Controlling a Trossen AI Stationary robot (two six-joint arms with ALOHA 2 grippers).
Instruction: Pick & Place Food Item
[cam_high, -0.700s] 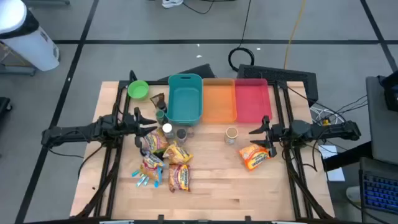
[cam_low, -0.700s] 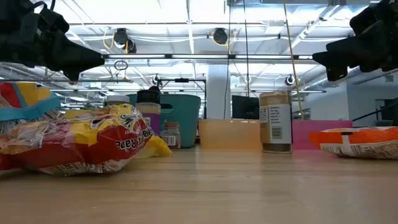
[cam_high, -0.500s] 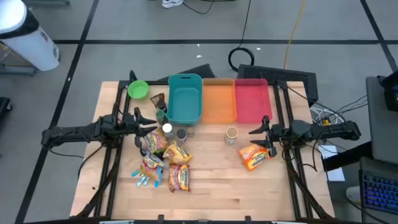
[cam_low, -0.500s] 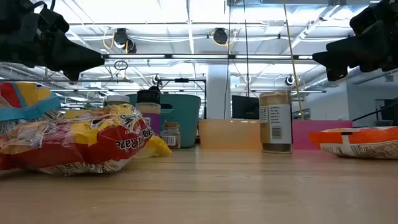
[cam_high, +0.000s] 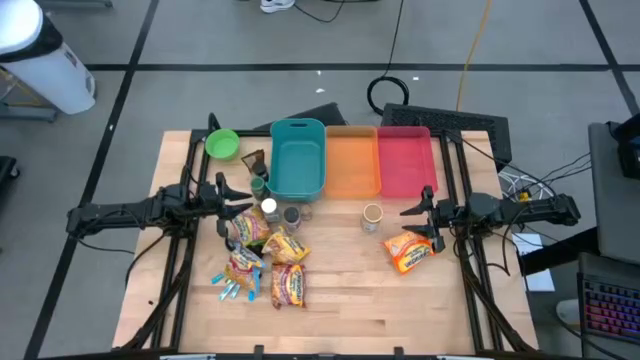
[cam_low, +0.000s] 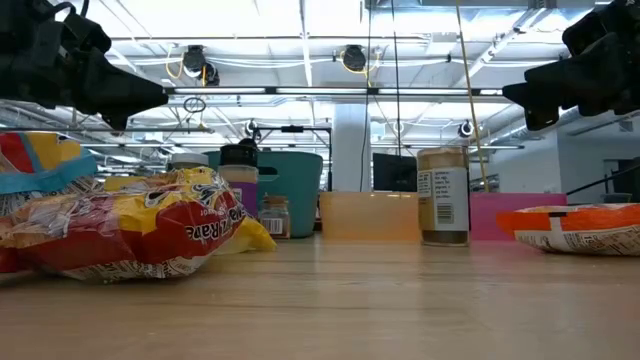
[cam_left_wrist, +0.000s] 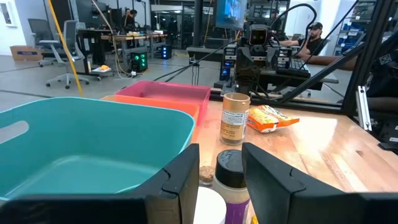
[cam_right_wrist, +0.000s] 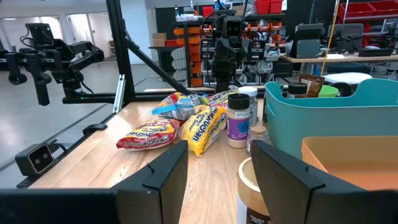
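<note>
Orange snack bag (cam_high: 408, 250) just below my right gripper (cam_high: 421, 213), fingers spread, empty. Left gripper (cam_high: 222, 197) spread too. Risk: descending, clipping spice jar (cam_high: 372, 217), toppling it.

Front of table (cam_high: 400, 310) open; snack packs (cam_high: 262, 262) + jars (cam_high: 282, 211) crowd left-centre.

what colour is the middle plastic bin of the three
Orange: the rectangular plastic bin sits between the teal bin and pink bin; clearest in the high view.
</note>
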